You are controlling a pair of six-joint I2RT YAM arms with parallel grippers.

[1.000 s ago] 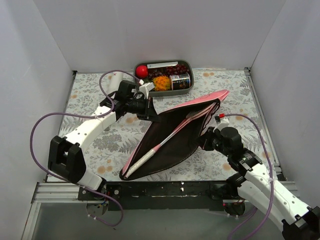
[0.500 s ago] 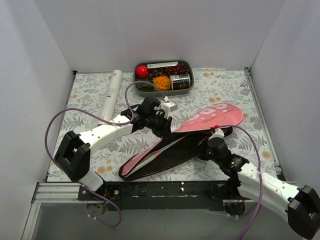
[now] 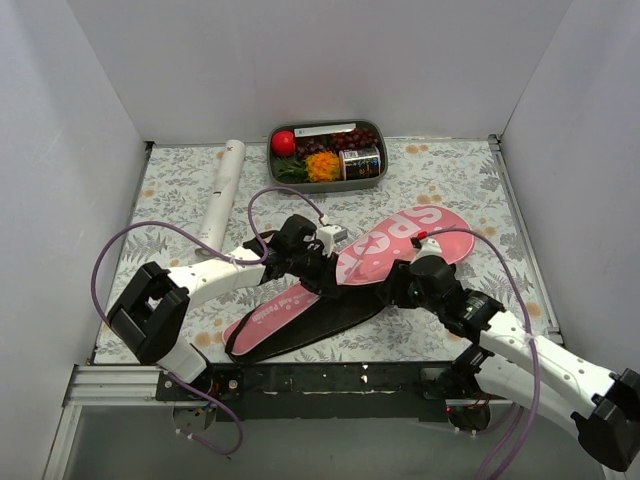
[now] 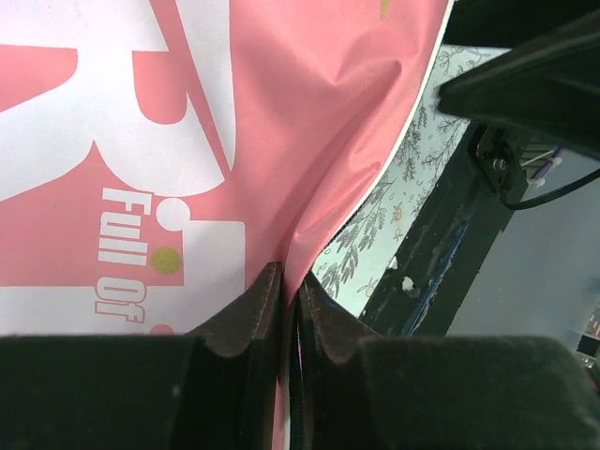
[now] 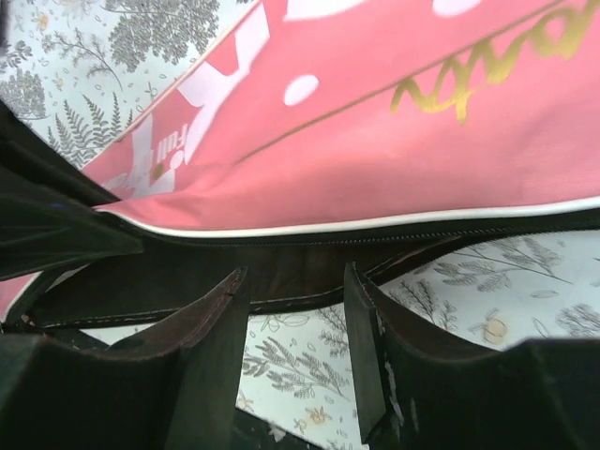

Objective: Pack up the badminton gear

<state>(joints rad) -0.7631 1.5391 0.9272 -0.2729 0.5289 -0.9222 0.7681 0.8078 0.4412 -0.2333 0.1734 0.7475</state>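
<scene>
Top external, L to R: white tube (image 3: 222, 190) lies on the desk (image 3: 450, 170), not yet packed. Your left end effector (image 4: 291, 281) pinches the pink bag (image 3: 400, 245) flap. Right end effector (image 5: 295, 281) hangs open over the bag's black edge. Step looks like closing the bag. Next prob needs a re-grip at the edge, then the tube. Floral desk cover, plain white walls.

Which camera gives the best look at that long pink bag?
The top external view: it alone takes in the pink bag from end to end, lettering facing up. The left wrist view shows only a creased patch with white lettering; the right wrist view shows a strip of its pink side and black edging.
</scene>
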